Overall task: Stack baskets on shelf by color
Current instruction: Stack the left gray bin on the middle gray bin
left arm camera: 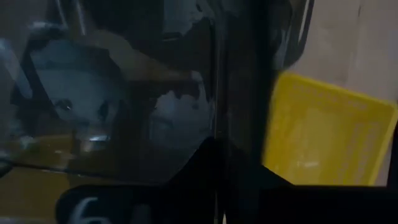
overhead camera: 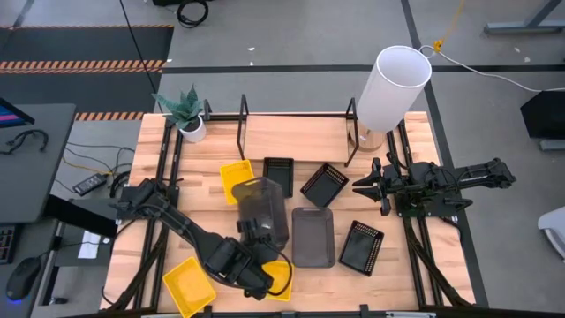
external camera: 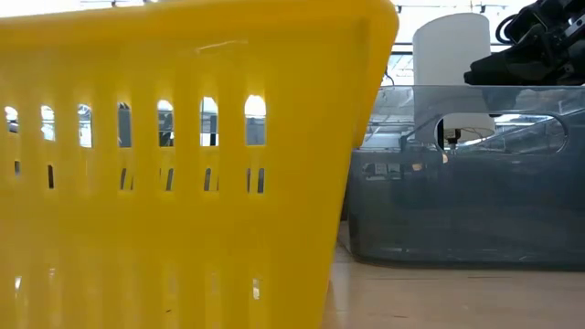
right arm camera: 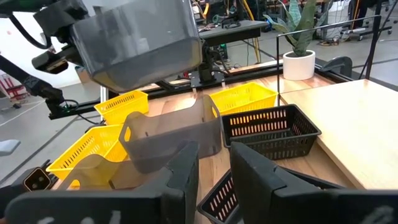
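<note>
1. Yellow basket [external camera: 183, 164] crowds the low camera.
2. Left gripper [overhead camera: 256, 231] pinches a lifted grey basket [overhead camera: 263, 205] by its rim, table centre; light, stiff, slick plastic.
3. Right gripper [overhead camera: 369, 187], 3 o'clock, spread, empty.

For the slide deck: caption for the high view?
Left gripper lifts a grey basket above the table; right gripper waits open.

The worktop [overhead camera: 415, 265] is made of pale planked wood with a smooth, faintly sheened finish. The yellow baskets [overhead camera: 188, 288] are moulded in glossy, slotted plastic. The dark grey baskets [overhead camera: 312, 237] are formed of smooth, semi-translucent smoky plastic, while the black baskets [overhead camera: 361, 246] are seen as matt, perforated plastic. The shelf [overhead camera: 243, 115] is built of thin black metal tubing. The white cylinder [overhead camera: 393, 87] is finished matt and smooth.
</note>
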Controlling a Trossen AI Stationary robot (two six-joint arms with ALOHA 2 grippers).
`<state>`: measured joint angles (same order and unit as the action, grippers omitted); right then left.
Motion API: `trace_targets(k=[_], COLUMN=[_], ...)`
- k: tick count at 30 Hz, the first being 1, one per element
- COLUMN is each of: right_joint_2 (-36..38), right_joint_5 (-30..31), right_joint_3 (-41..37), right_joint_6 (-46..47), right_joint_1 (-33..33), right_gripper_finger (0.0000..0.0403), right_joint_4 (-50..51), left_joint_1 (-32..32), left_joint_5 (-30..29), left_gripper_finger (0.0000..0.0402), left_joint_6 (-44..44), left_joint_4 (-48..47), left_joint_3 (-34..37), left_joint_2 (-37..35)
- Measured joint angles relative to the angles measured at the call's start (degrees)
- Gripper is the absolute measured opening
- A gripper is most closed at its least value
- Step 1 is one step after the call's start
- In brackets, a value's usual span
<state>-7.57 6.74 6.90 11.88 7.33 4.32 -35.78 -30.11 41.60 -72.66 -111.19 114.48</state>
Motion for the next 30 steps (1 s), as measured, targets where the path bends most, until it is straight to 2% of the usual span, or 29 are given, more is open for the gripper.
trace_targets(k=[10,14,16,23,30], right_joint_2=[0.0,0.0,0.0,0.0,0.0], right_joint_5=[0.0,0.0,0.0,0.0,0.0], right_joint_3=[0.0,0.0,0.0,0.0,0.0], right_joint_6=[0.0,0.0,0.0,0.0,0.0], right_joint_1=[0.0,0.0,0.0,0.0,0.0], right_gripper_finger=[0.0098,0.0098,0.0098,0.0098,0.0098], right_joint_4=[0.0,0.0,0.0,0.0,0.0], left_joint_1=[-2.1,-3.1,-3.0,2.0,5.0], left_joint_5=[-10.3,-10.9,-8.3,9.4,13.0], left_gripper_finger=[0.0007,0.0007,0.0007,0.0007,0.0007], left_joint_6=[-0.7,0.2,1.6,4.6,4.7], left_joint_4=[0.4,0.6,1.6,2.5,4.0], left_joint_3=[1.2,5.2,7.7,9.4,9.4], left_joint_2=[0.0,0.0,0.0,0.0,0.0])
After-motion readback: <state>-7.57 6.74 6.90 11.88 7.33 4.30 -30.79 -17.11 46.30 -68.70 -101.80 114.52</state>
